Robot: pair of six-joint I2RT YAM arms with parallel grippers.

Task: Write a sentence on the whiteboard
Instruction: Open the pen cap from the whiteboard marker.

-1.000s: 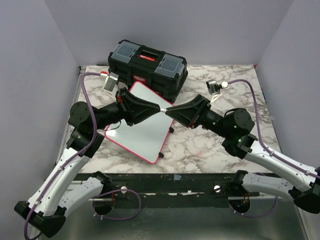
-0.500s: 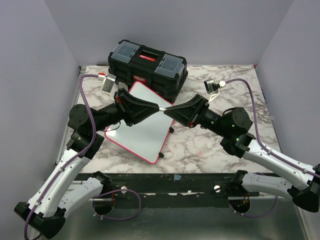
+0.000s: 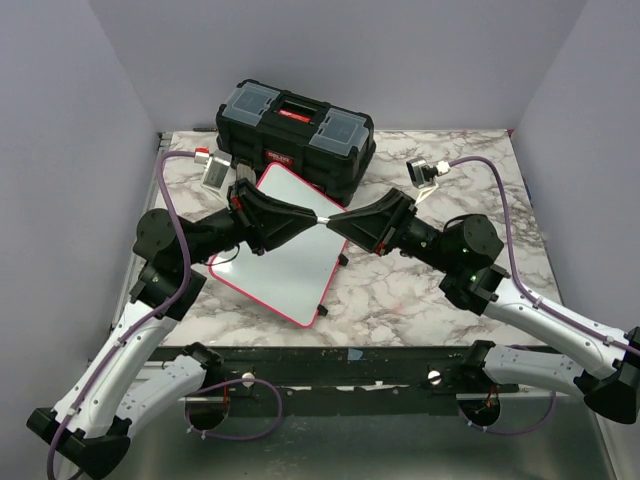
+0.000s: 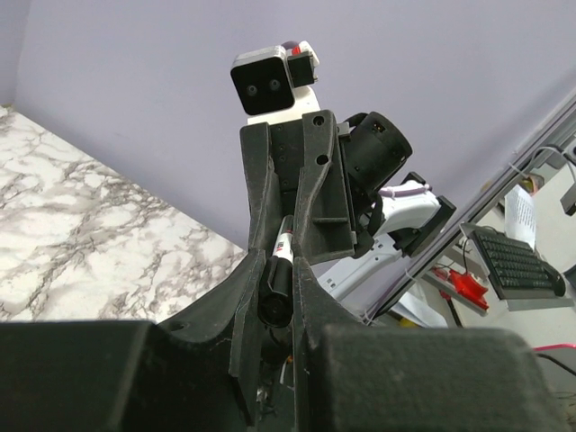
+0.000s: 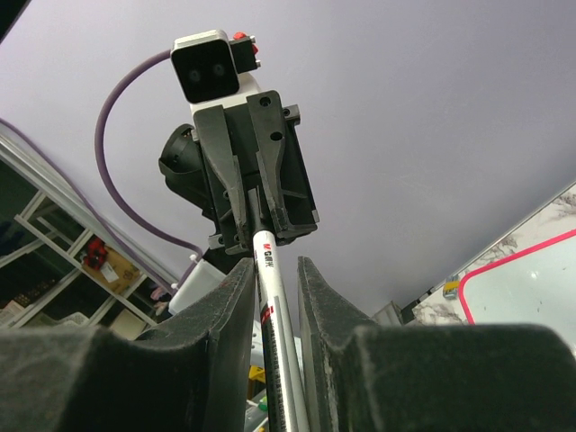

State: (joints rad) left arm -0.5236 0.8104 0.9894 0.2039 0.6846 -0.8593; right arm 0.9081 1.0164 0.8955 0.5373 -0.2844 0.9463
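Note:
The whiteboard (image 3: 275,255), white with a pink-red rim, lies on the marble table in front of the toolbox; a corner of the whiteboard (image 5: 531,288) also shows in the right wrist view. Its face looks blank, and the sentence is out of view. Above it my two grippers meet tip to tip along one marker (image 3: 328,217). My left gripper (image 3: 320,216) (image 4: 276,270) is shut on the marker's black cap end (image 4: 274,292). My right gripper (image 3: 337,222) (image 5: 277,265) is closing on the white barrel (image 5: 270,288), which lies against one finger.
A black toolbox (image 3: 295,130) with red labels stands at the back, just behind the board. Two small black pieces (image 3: 345,260) (image 3: 325,310) sit by the board's right edge. Purple walls close in the table on three sides.
The right gripper's jaws have narrowed onto the marker barrel. Both grippers have shifted slightly left together; the left one's grip is unchanged.

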